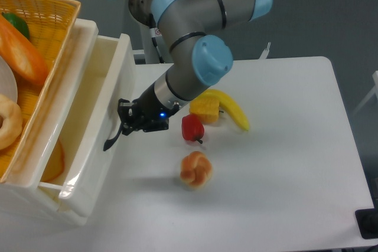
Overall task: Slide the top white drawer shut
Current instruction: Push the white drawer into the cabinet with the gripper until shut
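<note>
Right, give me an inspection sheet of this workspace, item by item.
Surface: white table, bare at right.
Job's things: top white drawer partly open; orange slice inside.
Clutter: red pepper, bread roll, banana, orange-yellow piece on table; yellow basket with food on cabinet.
Grippers: gripper at drawer's front edge; fingers' state unclear.
Cables: nothing seen.
Surroundings: grey wall; dark object at lower right corner.
</note>
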